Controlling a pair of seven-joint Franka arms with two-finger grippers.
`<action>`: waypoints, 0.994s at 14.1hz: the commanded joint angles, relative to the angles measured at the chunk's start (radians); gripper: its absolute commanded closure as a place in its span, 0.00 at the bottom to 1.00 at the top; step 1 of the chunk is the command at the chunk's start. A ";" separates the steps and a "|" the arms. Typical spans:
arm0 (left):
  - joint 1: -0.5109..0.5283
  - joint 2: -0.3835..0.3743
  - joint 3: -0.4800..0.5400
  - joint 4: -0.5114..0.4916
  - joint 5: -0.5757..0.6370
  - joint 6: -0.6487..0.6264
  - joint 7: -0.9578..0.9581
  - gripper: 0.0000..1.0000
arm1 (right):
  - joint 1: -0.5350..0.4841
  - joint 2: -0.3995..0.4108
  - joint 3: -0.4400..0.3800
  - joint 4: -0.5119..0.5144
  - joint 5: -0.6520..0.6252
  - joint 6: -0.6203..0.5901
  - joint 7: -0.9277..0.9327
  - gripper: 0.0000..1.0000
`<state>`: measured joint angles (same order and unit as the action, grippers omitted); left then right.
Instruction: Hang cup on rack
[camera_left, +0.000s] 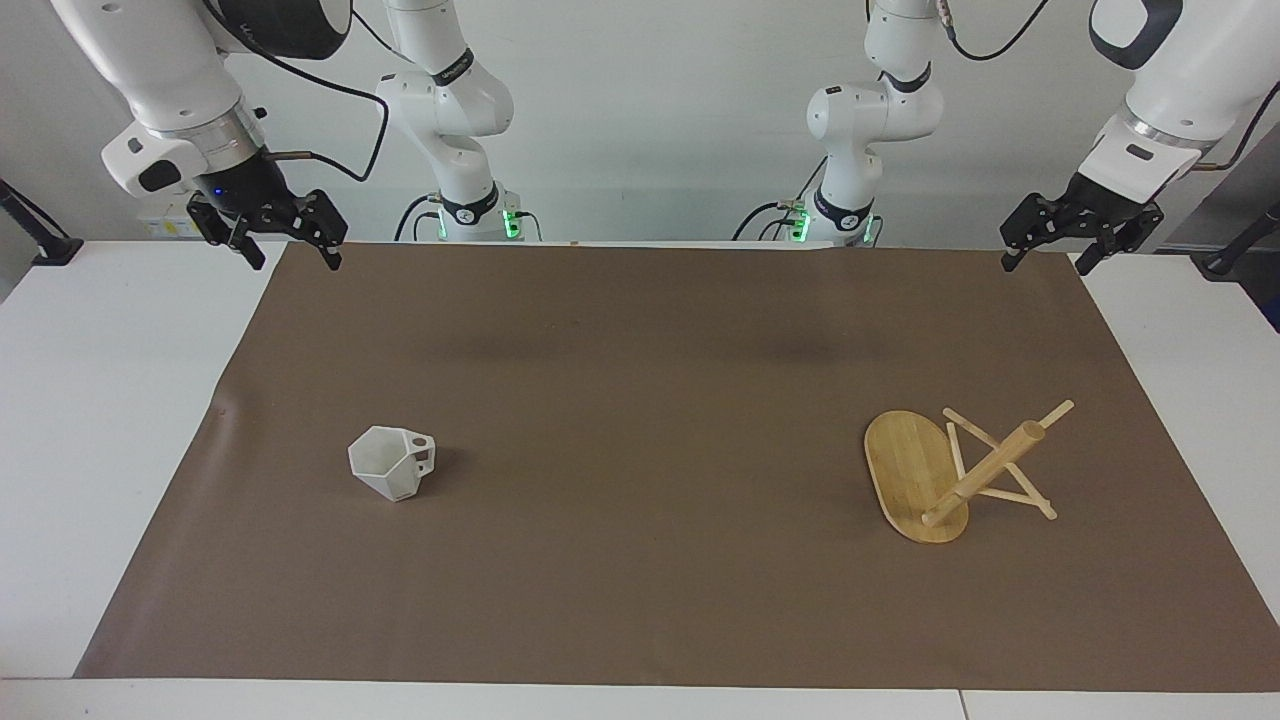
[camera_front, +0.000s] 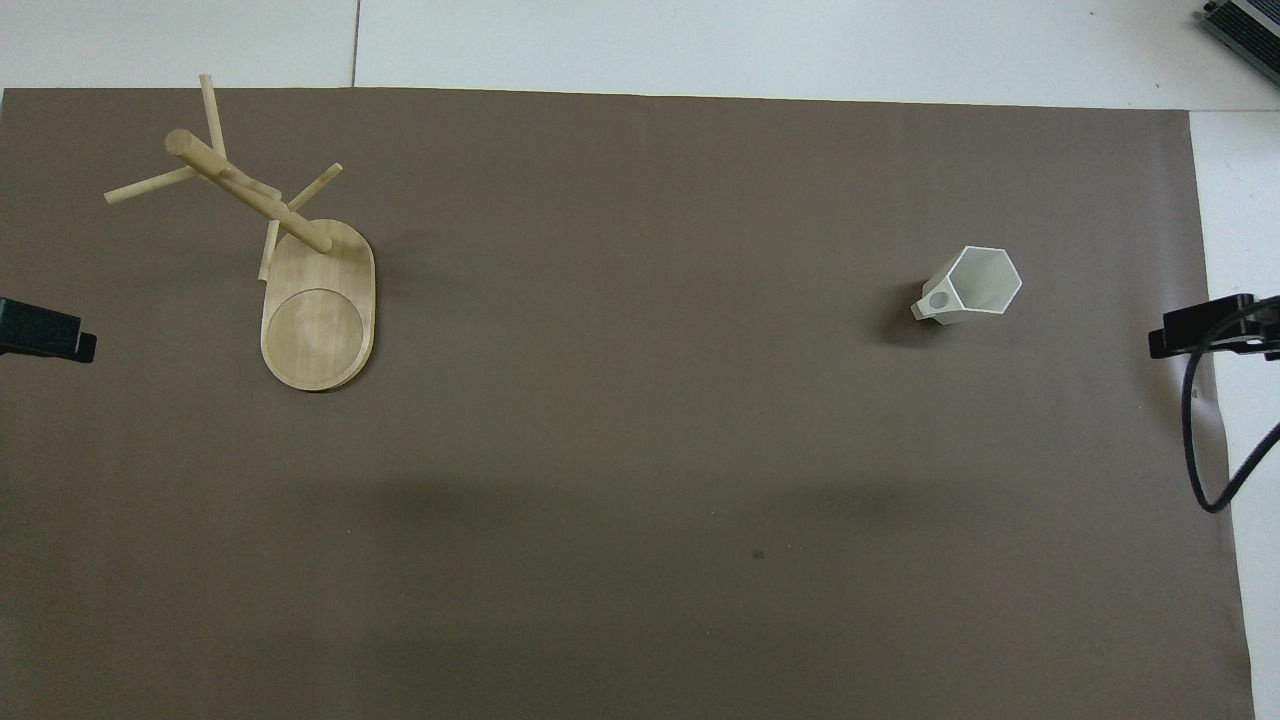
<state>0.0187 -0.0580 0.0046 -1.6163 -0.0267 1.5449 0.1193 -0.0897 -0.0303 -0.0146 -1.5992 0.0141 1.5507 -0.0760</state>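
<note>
Both arms wait, raised, at the robots' edge of the table, wrists bent down toward the surface. Right gripper hangs over the brown mat's corner at the right arm's end, fingers spread wide apart, nothing between them. Left gripper hangs over the mat corner at the left arm's end, fingers also spread wide, holding nothing. In the overhead view only dark finger tips poke in at the 2 side edges: left, right.

Cup stands upright on the mat toward the right arm's end, well apart from both grippers. Mouth opens upward. Handle sticks out sideways toward the table's middle and the rack. Small, white, faceted, 6-sided rim, sides tapering down to a narrower foot, blocky handle with 1 round hole through it. Inside looks empty.

Rack stands upright on the mat toward the left arm's end, well apart from the cup, at about the same distance from the robots. Flat oval base lies flat on the mat, with its round-marked top showing in the overhead view. Long axis is the thick round post, rising straight up from the base. Thin pegs cross the post, tips clear of the mat. Light bamboo, plain.
</note>
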 joint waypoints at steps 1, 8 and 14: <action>0.009 -0.011 -0.003 0.001 -0.010 -0.015 -0.023 0.00 | -0.012 -0.023 0.001 -0.028 -0.005 0.008 -0.025 0.00; 0.012 -0.019 -0.003 -0.004 -0.010 -0.032 -0.027 0.00 | -0.015 -0.025 0.002 -0.028 -0.005 0.006 -0.019 0.00; 0.013 -0.020 -0.003 -0.005 -0.010 -0.035 -0.024 0.00 | -0.018 -0.025 0.002 -0.030 -0.005 0.012 -0.014 0.00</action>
<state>0.0192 -0.0641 0.0049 -1.6164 -0.0267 1.5317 0.1026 -0.0961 -0.0303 -0.0190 -1.5994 0.0141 1.5493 -0.0763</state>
